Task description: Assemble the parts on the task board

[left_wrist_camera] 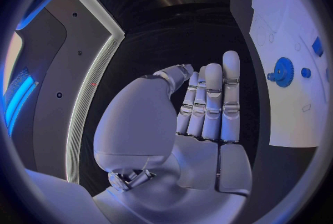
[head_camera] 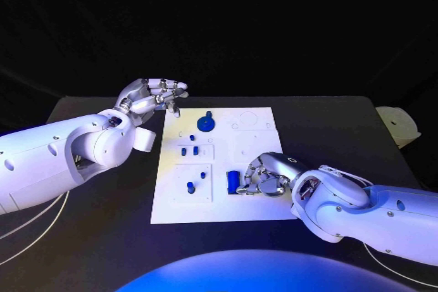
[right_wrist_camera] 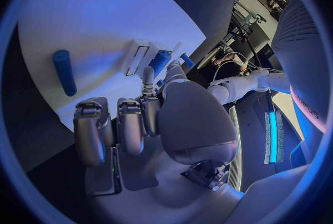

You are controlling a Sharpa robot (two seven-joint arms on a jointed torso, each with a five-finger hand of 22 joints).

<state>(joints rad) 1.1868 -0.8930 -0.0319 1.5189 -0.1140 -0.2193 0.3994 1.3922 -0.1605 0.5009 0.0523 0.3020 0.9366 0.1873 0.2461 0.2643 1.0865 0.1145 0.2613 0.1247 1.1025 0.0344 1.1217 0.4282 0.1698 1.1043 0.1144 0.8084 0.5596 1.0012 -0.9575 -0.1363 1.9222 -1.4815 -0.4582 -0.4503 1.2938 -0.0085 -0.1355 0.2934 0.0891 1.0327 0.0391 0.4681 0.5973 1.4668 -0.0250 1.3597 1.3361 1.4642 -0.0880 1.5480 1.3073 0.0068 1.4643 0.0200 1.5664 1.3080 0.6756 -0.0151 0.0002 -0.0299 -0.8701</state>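
The white task board lies mid-table. On it are a round blue gear-like part, small blue pegs standing in a recess, two more pegs nearer me, and a blue cylinder lying flat. My right hand hovers over the board's near right part, fingers curled in with nothing in them. In the right wrist view the cylinder lies apart from those fingers. My left hand hovers above the board's far left corner and holds nothing; its fingers stand straight in the left wrist view, with the gear beyond.
The black table reaches past the board on every side. A pale white object sits at the table's right edge. Thin cables hang under my left arm.
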